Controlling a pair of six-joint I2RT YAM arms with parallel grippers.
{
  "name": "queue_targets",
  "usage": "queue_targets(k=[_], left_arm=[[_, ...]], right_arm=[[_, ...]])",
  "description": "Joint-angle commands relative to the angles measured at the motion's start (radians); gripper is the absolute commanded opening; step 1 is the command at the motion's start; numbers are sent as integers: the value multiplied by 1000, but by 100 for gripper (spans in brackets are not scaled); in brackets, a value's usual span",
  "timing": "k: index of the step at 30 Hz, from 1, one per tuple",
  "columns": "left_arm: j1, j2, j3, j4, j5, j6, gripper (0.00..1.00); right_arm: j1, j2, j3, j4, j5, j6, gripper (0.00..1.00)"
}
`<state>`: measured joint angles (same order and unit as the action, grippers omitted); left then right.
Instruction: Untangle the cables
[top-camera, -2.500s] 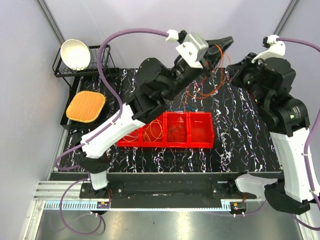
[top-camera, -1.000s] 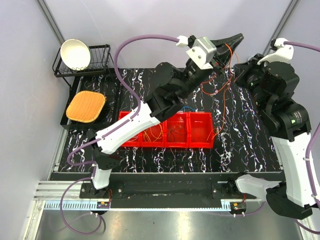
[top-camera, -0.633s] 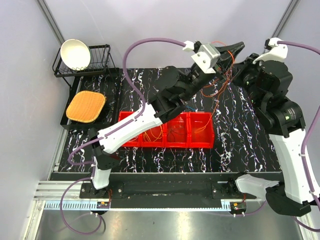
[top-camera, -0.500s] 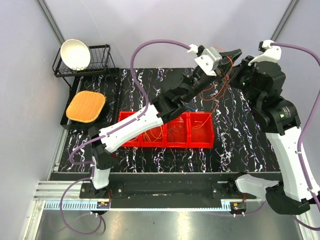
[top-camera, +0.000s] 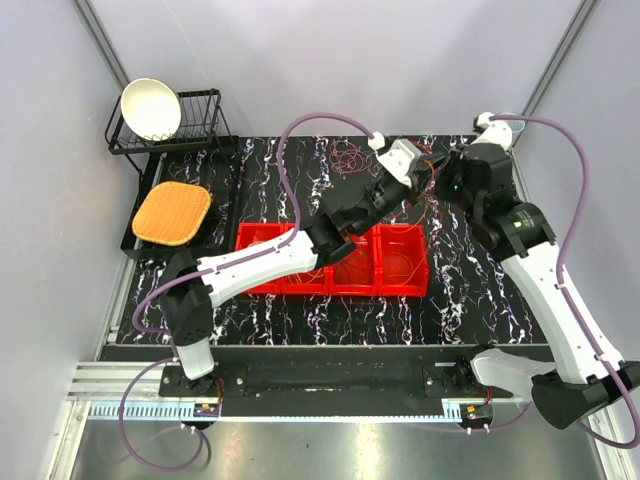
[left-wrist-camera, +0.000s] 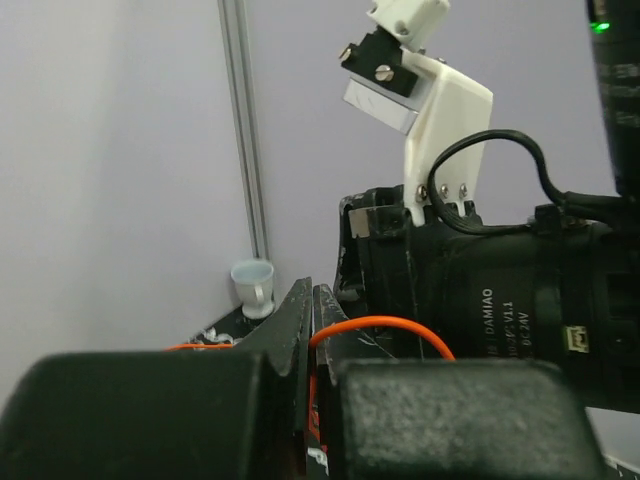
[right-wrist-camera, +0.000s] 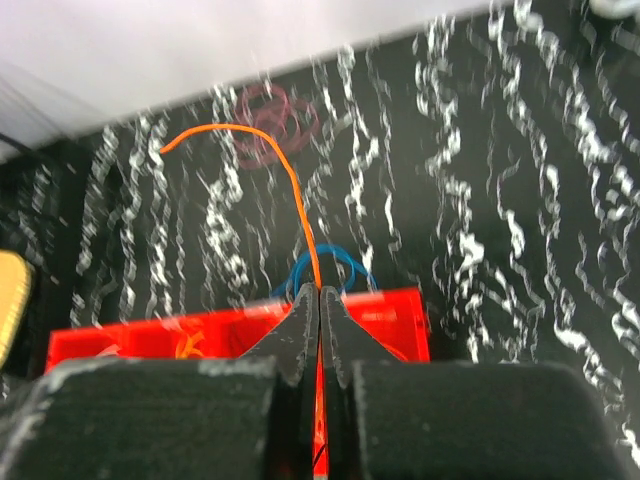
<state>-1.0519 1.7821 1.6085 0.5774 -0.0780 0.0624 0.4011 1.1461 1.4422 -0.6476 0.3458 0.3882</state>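
Both grippers meet above the back of the table, behind the red bin's right end. My left gripper is shut on a thin orange cable, which arches out from between its fingertips. Close beside it, my right gripper is shut on an orange cable that rises in a curve ahead of its jaws. A blue cable lies coiled just behind the bin. On the table's far side rests a dark red cable coil. More orange loops hang under the grippers.
A red bin with several compartments sits mid-table, with thin cable loops inside. At the back left stands a black wire rack holding a white bowl, an orange mat in front of it. A small white cup stands at the table's back edge.
Both arms have come down from high above the table's back edge and drawn closer together. Each still grips orange cable, and the hanging loops now sit lower, near the bin.
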Motion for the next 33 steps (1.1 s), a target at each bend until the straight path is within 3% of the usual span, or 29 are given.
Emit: queue_targets(k=[1,8,21,33], left_arm=[[1,-72,-93,127,-77,-59,0],[1,-89,-200,133,-172,-108,0],[0,-150,-269,53,-305,-148,0],[0,-136,-305,4,-302,-222,0]], right_arm=[[-2,-34,-86,46,-57,67,0],[-13,-23,-201,98,-129,103,0],[-41,118,-261,354,-557,107,0],[-146,153,-442,341,-542,106,0]])
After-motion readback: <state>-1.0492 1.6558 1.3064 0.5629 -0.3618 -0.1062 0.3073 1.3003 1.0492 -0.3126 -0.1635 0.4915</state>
